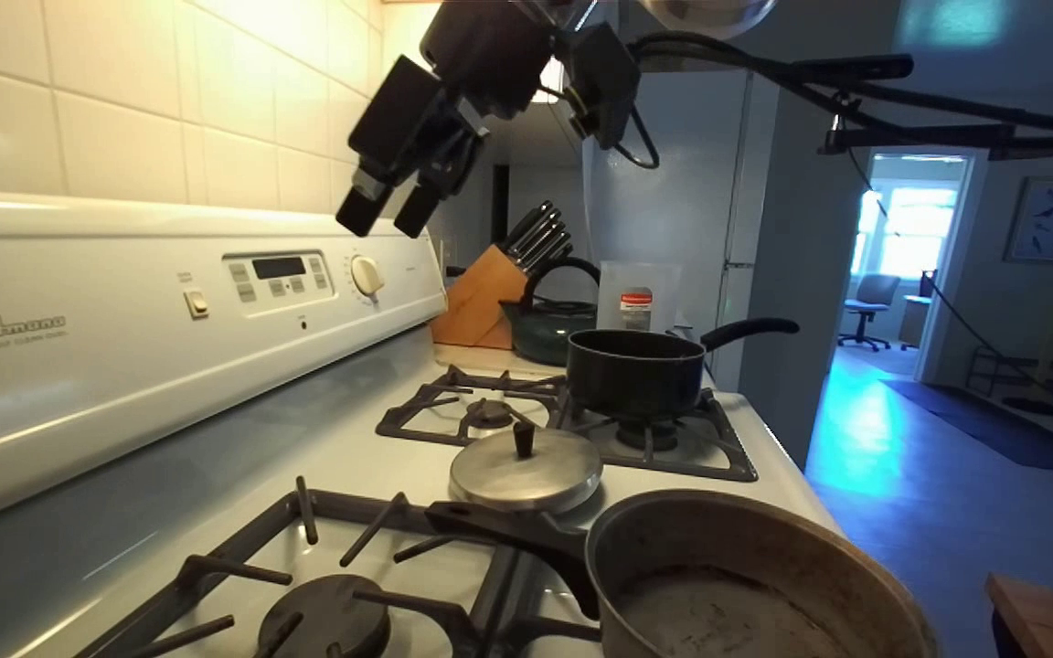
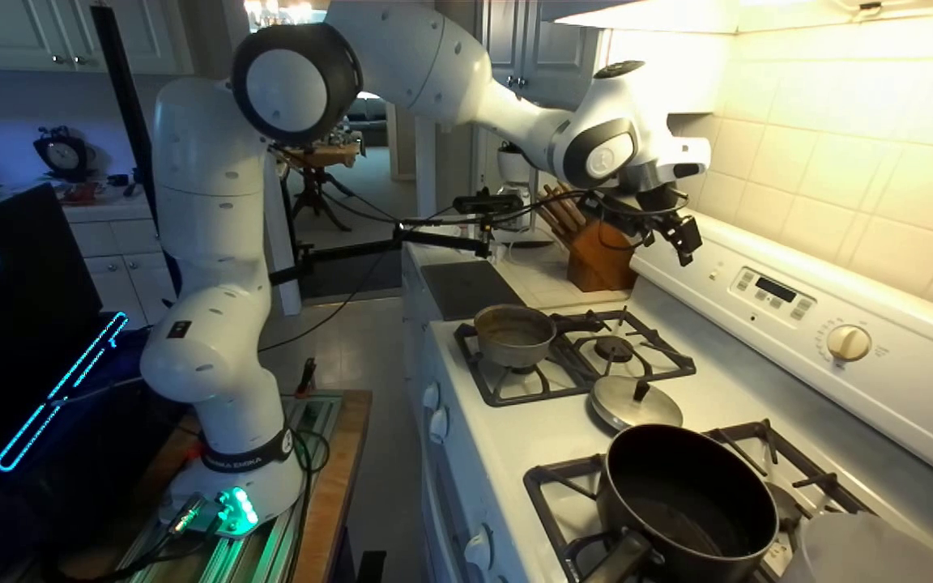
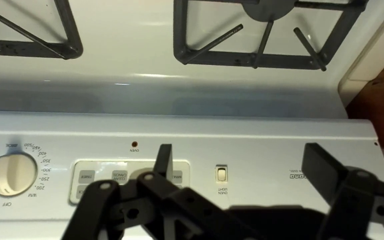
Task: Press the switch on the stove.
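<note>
Switch (image 3: 221, 174) sitting on stove (image 3: 128, 36) back panel (image 3: 258, 151), I'm hovering gripper (image 3: 241, 164) nearby, jaws spread wide; fwiw knife block (image 2: 601, 257) standing by counter (image 2: 547, 282) edge next to stove.

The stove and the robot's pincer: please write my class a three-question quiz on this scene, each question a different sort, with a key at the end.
1. Multiple choice: in the wrist view, which words label the rocker switch? (a) TIMER (b) OVEN LIGHT (c) BROIL
2. True or false: in the wrist view, the pincer stands open.
3. Fill in: the silvery lid on the stove has a ____ knob on top.

Key: 1. b; 2. true; 3. black
</note>
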{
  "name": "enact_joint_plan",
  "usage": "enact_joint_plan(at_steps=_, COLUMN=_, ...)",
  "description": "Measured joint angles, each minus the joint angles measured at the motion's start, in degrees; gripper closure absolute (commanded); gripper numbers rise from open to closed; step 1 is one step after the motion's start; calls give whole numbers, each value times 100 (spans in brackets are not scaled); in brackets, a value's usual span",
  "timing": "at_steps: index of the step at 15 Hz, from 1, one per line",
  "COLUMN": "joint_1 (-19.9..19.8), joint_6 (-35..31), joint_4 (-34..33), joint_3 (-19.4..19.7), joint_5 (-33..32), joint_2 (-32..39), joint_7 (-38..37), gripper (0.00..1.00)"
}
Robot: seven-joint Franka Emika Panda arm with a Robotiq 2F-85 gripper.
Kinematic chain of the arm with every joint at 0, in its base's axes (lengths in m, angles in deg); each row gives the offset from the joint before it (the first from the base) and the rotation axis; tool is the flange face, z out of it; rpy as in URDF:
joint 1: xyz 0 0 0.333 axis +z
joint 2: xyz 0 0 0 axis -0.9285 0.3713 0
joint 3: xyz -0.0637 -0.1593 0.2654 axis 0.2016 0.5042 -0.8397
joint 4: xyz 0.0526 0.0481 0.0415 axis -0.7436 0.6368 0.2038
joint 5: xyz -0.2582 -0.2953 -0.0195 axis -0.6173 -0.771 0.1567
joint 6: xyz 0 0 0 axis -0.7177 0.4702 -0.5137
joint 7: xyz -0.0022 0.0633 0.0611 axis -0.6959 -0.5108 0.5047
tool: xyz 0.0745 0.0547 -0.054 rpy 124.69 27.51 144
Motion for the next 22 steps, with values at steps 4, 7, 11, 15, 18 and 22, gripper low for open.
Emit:
enact_joint_plan(at_steps=4, joint_1=49, joint_6=2, joint_4=-243, joint_3=5, joint_5=-108, joint_2=233, joint_7=-233, gripper=0)
enact_joint_plan(at_steps=7, joint_1=49, joint_6=2, joint_4=-251, joint_3=14, joint_5=-109, joint_2=233, joint_7=-236, gripper=0)
enact_joint_plan(at_steps=11, joint_1=49, joint_6=-4, joint_4=-250, joint_3=14, joint_5=-109, joint_2=236, joint_7=-222, gripper=0)
enact_joint_plan(at_steps=15, joint_1=49, joint_6=-151, joint_4=-322, joint_3=15, joint_5=-124, joint_2=390, joint_7=-65, gripper=34)
enact_joint_plan(at_steps=18, joint_1=56, joint_6=-332, joint_4=-505, joint_3=1, joint_5=-135, joint_2=649, joint_7=81, gripper=56)
enact_joint_plan(at_steps=22, joint_1=112, joint_6=-457, joint_4=-857, joint_3=-17, joint_5=-137, joint_2=999, joint_7=283, gripper=84)
